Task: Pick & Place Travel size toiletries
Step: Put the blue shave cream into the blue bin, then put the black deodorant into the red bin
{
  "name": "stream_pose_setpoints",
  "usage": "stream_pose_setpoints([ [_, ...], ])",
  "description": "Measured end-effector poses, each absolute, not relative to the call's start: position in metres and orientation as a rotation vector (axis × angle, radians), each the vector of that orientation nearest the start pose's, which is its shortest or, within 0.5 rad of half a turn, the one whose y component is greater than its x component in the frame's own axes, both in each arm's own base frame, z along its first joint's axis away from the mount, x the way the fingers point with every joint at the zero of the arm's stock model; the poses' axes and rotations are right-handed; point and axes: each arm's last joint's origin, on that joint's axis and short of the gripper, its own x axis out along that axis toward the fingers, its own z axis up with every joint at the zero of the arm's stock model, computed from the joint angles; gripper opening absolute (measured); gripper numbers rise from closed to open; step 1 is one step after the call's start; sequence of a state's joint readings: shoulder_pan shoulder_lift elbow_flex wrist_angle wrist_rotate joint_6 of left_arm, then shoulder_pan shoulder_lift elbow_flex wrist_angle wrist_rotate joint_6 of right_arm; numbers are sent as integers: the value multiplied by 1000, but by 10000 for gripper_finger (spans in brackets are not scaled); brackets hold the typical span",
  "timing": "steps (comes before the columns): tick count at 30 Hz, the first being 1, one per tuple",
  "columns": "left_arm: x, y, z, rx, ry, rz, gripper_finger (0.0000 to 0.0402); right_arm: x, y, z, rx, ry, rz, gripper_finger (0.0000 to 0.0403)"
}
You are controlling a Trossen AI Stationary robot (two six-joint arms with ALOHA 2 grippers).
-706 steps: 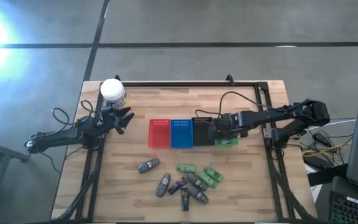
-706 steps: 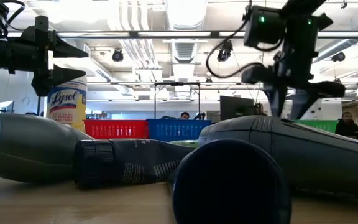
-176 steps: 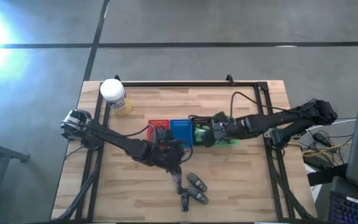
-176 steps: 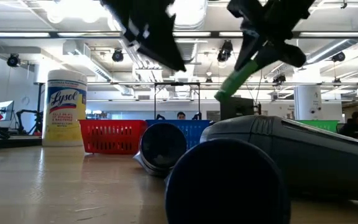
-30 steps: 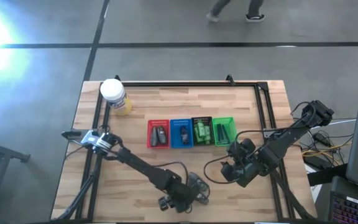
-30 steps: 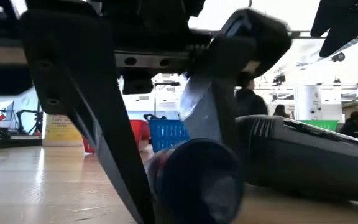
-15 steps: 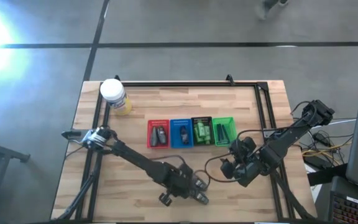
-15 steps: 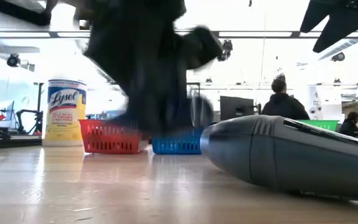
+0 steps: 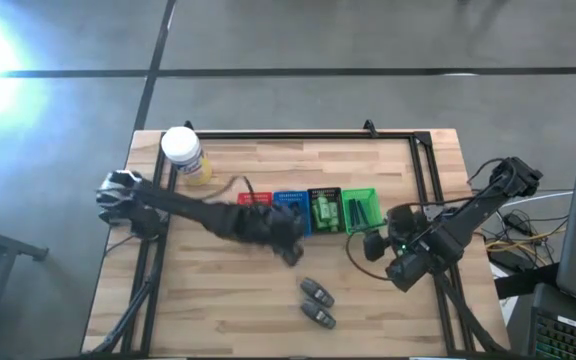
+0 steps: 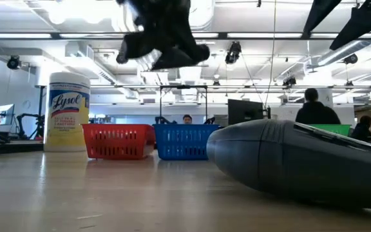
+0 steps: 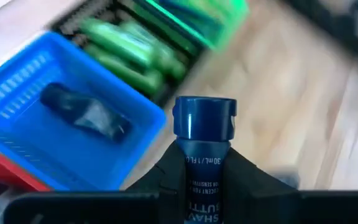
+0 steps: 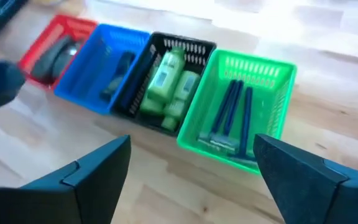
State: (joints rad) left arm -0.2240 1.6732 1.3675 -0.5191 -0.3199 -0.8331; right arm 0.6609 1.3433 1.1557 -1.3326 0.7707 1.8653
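My left gripper (image 9: 287,244) is shut on a dark blue bottle (image 11: 204,140) and hovers at the near edge of the blue tray (image 9: 290,212). The blue tray (image 11: 55,134) holds one dark bottle (image 11: 84,114). The red tray (image 9: 255,212) holds dark bottles, the black tray (image 9: 324,210) green bottles (image 12: 169,81), and the green tray (image 9: 361,210) thin dark sticks (image 12: 232,115). Two dark bottles (image 9: 318,304) lie on the table near its front edge. My right gripper (image 12: 191,180) is open and empty, on the near side of the green tray. My left gripper pinches the bottle's body (image 11: 204,177) between its two fingers (image 11: 247,180), below the round cap. The capped end (image 11: 205,117) sticks out ahead of the fingertips. The bottle is lifted clear of the table.
A large white-lidded yellowish jar (image 9: 182,152) stands at the far left corner. A black frame rail (image 9: 298,135) runs along the table's far edge and sides. One lying dark bottle (image 10: 301,161) fills the low view's right. A person (image 10: 314,106) stands in the room behind.
My left gripper has taken one dark bottle from the group near the front edge, lifted it clear and carried it up and toward the far edge, to the blue tray. Two bottles stay lying there. My right gripper has risen and shifted a little to the right.
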Motion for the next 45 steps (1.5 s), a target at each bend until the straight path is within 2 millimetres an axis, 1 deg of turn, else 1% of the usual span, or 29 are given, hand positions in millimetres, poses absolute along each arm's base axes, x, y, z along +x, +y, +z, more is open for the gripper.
stream_pose_setpoints([
  [3, 351, -40, 274, -766, 533, 483, 62, 181, 114, 288, 696, 563, -962, 324],
  [5, 348, -21, 268, -855, 448, 521, 62, 180, 113, 289, 703, 555, -968, 321],
  [8, 343, 2, 246, -902, 455, 617, 62, 180, 113, 290, 706, 551, -968, 321],
  [10, 342, 12, 234, -912, 476, 662, 62, 181, 113, 289, 707, 533, -974, 325],
  [14, 344, 25, 223, -917, 484, 710, 69, 183, 115, 286, 707, 525, -985, 335],
  [17, 346, 30, 219, -903, 499, 720, 94, 187, 117, 283, 694, 537, -984, 344],
  [19, 347, 30, 219, -888, 511, 708, 117, 189, 120, 280, 688, 575, -971, 349],
  [22, 346, 29, 218, -878, 525, 706, 149, 195, 125, 277, 663, 644, -913, 355],
  [25, 346, 29, 218, -877, 543, 695, 174, 204, 134, 274, 616, 728, -789, 357],
  [28, 343, 23, 227, -843, 580, 601, 189, 217, 146, 270, 562, 813, -623, 353],
  [30, 340, 13, 239, -792, 594, 538, 193, 226, 153, 265, 526, 859, -526, 348],
  [32, 332, 3, 247, -756, 635, 517, 193, 234, 160, 257, 492, 898, -459, 343],
  [36, 314, -21, 255, -672, 697, 534, 193, 252, 169, 234, 444, 967, -415, 335],
  [39, 302, -47, 265, -617, 691, 495, 193, 266, 179, 212, 418, 1001, -372, 334],
  [42, 292, -71, 264, -583, 717, 419, 193, 279, 191, 193, 418, 1017, -307, 339],
  [45, 285, -92, 262, -547, 751, 356, 193, 287, 201, 177, 418, 1029, -298, 350],
])
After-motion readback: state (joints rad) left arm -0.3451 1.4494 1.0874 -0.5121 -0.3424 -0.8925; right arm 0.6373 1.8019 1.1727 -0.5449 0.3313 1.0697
